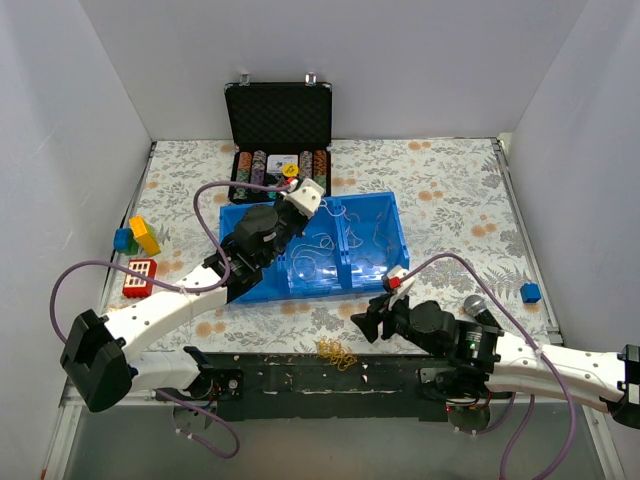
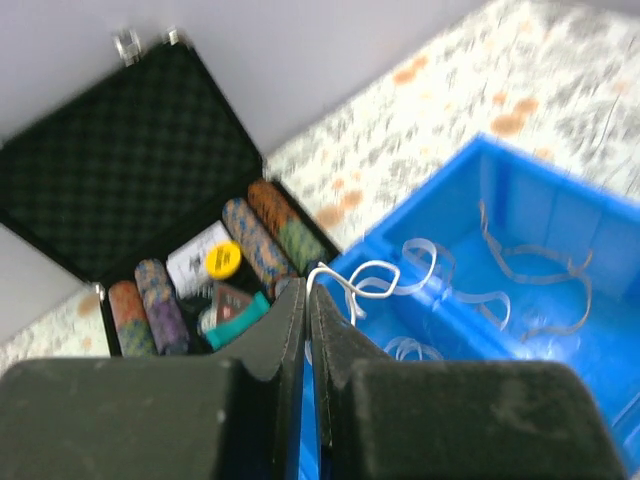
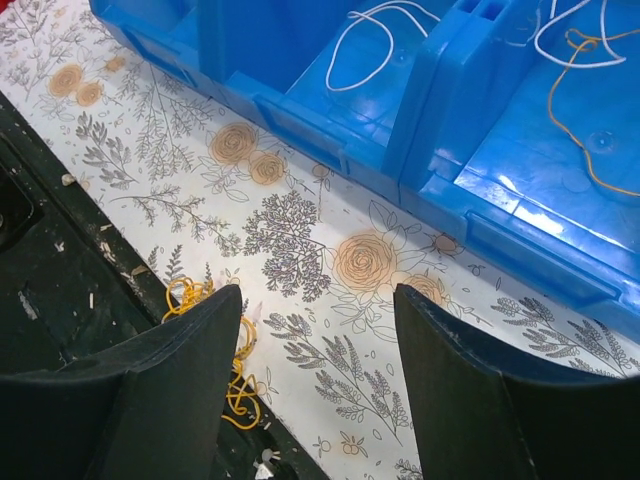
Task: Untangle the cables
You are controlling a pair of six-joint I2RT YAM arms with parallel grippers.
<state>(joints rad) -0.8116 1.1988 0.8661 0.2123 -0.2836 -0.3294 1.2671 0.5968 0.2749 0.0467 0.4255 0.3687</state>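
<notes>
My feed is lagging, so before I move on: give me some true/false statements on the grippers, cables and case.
1. The left gripper is shut on a pale loop. True.
2. The right gripper holds the yellow clump. False: it is open and empty above the table.
3. The yellow clump lies in the tray. False: it lies on the table's near edge, outside the tray.
4. The case stands open. True.

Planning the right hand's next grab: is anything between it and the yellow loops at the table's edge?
Nothing visible does. The right hand hangs open over bare cloth; the yellow loops lie right beside it, outside the tray.
</notes>
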